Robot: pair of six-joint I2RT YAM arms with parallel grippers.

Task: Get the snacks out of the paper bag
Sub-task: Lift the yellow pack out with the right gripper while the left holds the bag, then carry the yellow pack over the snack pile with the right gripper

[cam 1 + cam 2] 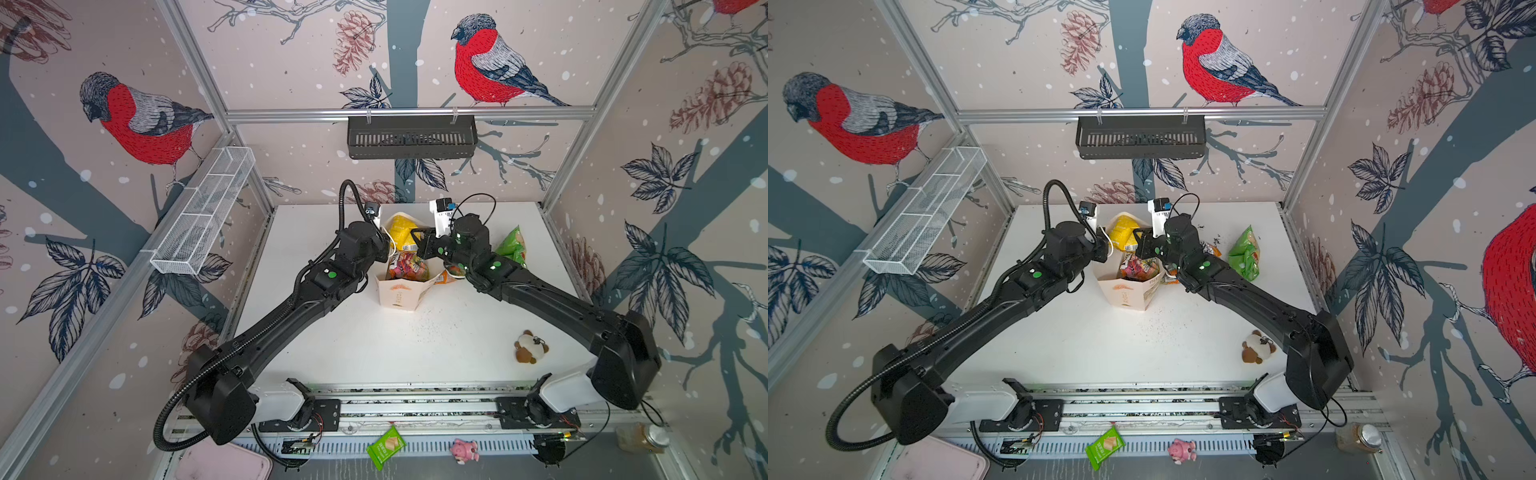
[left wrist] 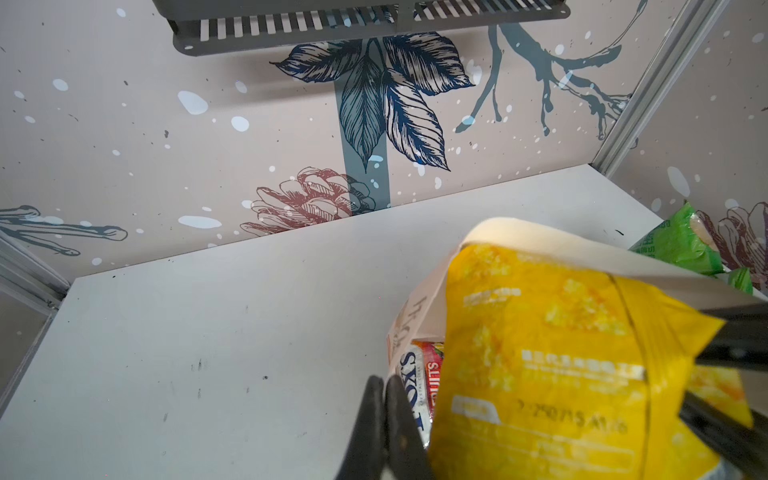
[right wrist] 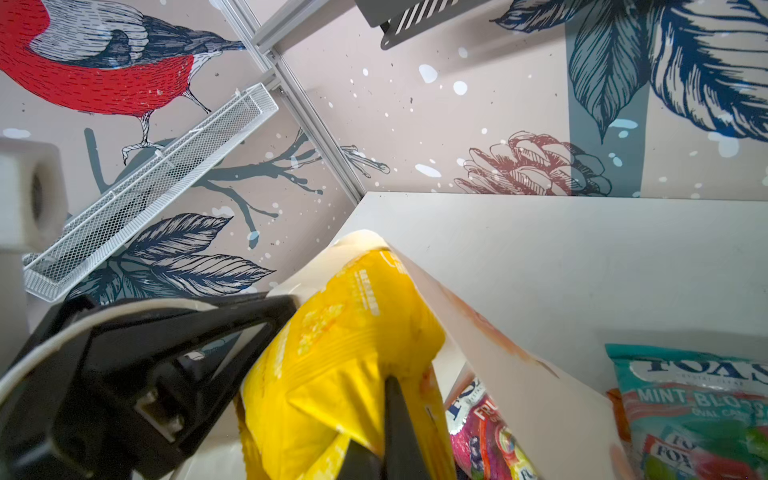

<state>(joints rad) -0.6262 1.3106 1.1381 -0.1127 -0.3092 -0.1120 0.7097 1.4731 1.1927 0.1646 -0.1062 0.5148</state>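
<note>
The cream paper bag (image 1: 400, 293) (image 1: 1129, 291) stands open mid-table. My left gripper (image 1: 388, 249) (image 2: 384, 380) is shut on the bag's left rim, by its white cord handle. My right gripper (image 1: 417, 240) (image 3: 390, 386) is shut on a yellow snack packet (image 1: 401, 232) (image 2: 540, 353) (image 3: 345, 340), which sticks up out of the bag's far side. A purple fruit-candy packet (image 1: 407, 266) (image 3: 486, 436) lies inside the bag. Outside it, a green packet (image 1: 513, 245) (image 2: 681, 245) lies on the table at right, with an orange one (image 1: 446, 276) and a teal mint one (image 3: 690, 407) under my right arm.
A brown-and-white plush toy (image 1: 531, 347) sits on the table at front right. A green wafer packet (image 1: 385, 451) and a pink pig (image 1: 465, 450) lie on the front ledge. A black basket (image 1: 411, 137) hangs on the back wall, a white mesh shelf (image 1: 203, 216) on the left wall.
</note>
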